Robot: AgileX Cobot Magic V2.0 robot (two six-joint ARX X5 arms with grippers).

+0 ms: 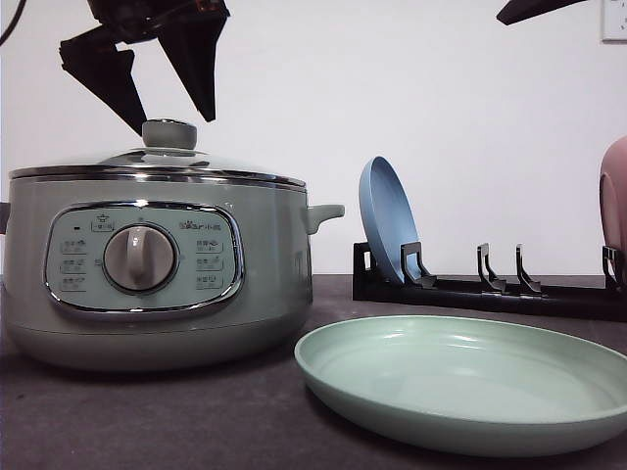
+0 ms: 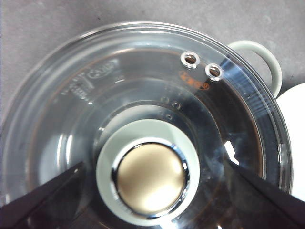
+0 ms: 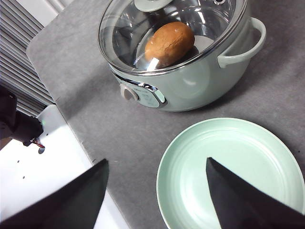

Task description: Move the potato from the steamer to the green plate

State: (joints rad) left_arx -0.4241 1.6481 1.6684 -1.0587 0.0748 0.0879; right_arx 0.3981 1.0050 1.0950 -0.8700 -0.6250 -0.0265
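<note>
The sage-green steamer (image 1: 157, 269) stands at the left of the table with its glass lid (image 2: 143, 95) on. Through the glass the orange-brown potato (image 3: 169, 43) lies inside. My left gripper (image 1: 157, 73) hangs open just above the lid's green knob (image 1: 168, 133), one finger on each side of the knob (image 2: 150, 176) in the left wrist view. The pale green plate (image 1: 470, 382) lies empty to the right of the steamer. My right gripper (image 3: 155, 191) is open high above the plate (image 3: 228, 167), holding nothing.
A black dish rack (image 1: 490, 289) stands at the back right with a blue plate (image 1: 388, 220) upright in it and a pink plate (image 1: 614, 201) at its right end. The steamer's side handle (image 1: 323, 212) juts toward the rack. The table's front edge (image 3: 90, 152) lies near the steamer's panel.
</note>
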